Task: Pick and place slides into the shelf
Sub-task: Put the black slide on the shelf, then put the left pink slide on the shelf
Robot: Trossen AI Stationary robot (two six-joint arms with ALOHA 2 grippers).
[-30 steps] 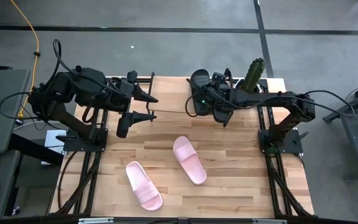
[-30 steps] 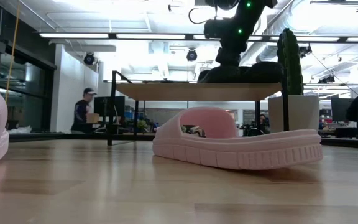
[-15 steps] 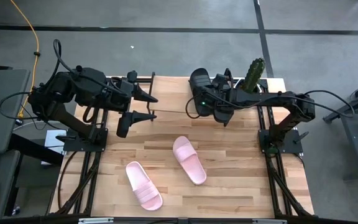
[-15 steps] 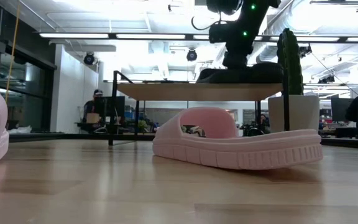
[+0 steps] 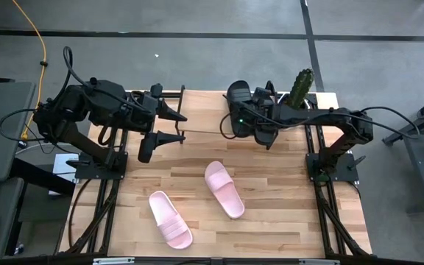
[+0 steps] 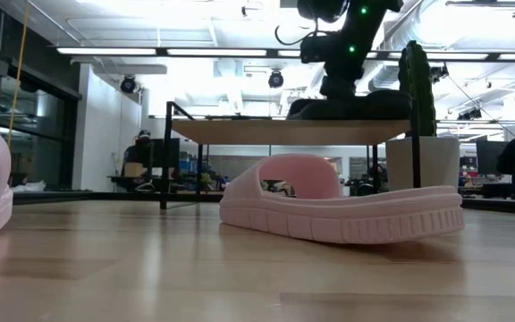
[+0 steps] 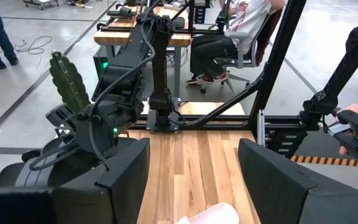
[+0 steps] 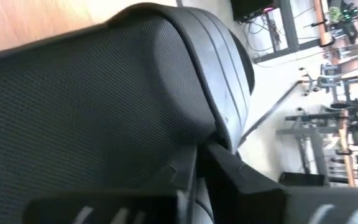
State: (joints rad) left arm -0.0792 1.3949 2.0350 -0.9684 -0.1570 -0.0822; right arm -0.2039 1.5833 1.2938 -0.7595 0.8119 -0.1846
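Wooden tabletop [image 5: 271,213] fills the middle of the high view, with grey floor around it and an open workroom behind in the low view. At its far edge stands the shelf [image 6: 240,131], a light plank on thin dark legs. A potted cactus [image 5: 301,87] stands just beside the shelf's right end. The right gripper [image 5: 243,118] is over the shelf, its fingers pinching a black slide [image 5: 238,94] that sits on the shelf top; the right wrist view is filled by that slide's mesh strap. A second black slide cannot be made out apart. The left gripper [image 5: 174,125] hangs near the shelf's left end, its fingers [image 7: 126,171] spread and empty. Two pink slides lie on the tabletop in front of the shelf: one [image 5: 224,189] nearer it, the other [image 5: 170,219] farther and more to the left.
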